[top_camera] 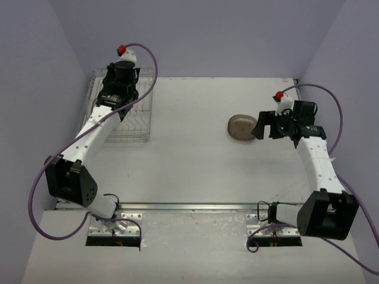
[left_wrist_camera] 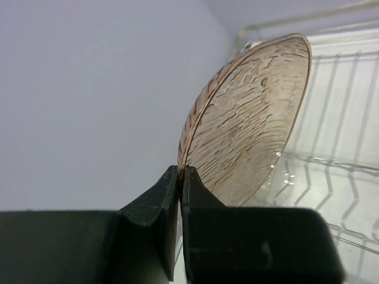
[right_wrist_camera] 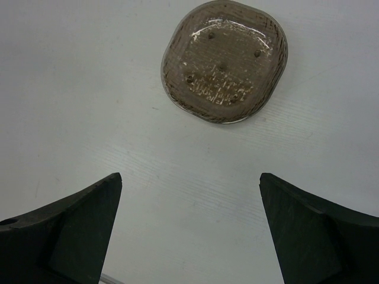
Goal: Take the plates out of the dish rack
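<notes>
A pale pink-beige translucent plate (left_wrist_camera: 249, 124) stands on edge in the left wrist view, and my left gripper (left_wrist_camera: 180, 168) is shut on its rim. The silver wire dish rack (left_wrist_camera: 346, 177) lies behind and below that plate. From above, the left gripper (top_camera: 121, 80) hovers over the back of the dish rack (top_camera: 139, 127), and the arm hides the held plate. A smoky grey-brown plate (right_wrist_camera: 224, 60) lies flat on the table. My right gripper (right_wrist_camera: 189, 177) is open just short of it, with nothing between the fingers. In the top view this plate (top_camera: 240, 127) sits directly left of the right gripper (top_camera: 259, 126).
The rack stands in the table's far left corner against the pale walls. A metal rail (top_camera: 189, 207) runs along the near table edge by the arm bases. Purple cables loop off both arms.
</notes>
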